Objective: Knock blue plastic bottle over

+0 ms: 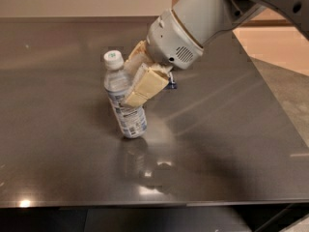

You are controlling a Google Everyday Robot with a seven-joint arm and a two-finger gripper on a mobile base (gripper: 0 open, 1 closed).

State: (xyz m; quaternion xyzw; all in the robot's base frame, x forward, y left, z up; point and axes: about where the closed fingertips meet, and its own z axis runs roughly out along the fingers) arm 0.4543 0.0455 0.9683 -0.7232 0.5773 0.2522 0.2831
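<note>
- The dark grey table (231,144) fills most of my view. Its top is glossy, with ceiling lights showing as bright spots near the front edge.
- The white and grey arm (203,13) comes in from the upper right and slopes down toward the middle of the table.
- The gripper (131,83) sits at the arm's lower end, just above the table's middle. Its beige pads press against the upper right side of the bottle. It is closed on the bottle and has hold of it.
- The bottle (126,111) is left of centre over the table, clear plastic with a pale blue-and-white label. Its base is just off the tabletop and the body leans, top tipped to the left of my view, away from the arm. It is not lying flat.
- The bottle's white cap (112,58) is on, just left of the gripper.
- A small dark blue object (172,85) peeks out beside the gripper's wrist. I cannot make out what it is.
</note>
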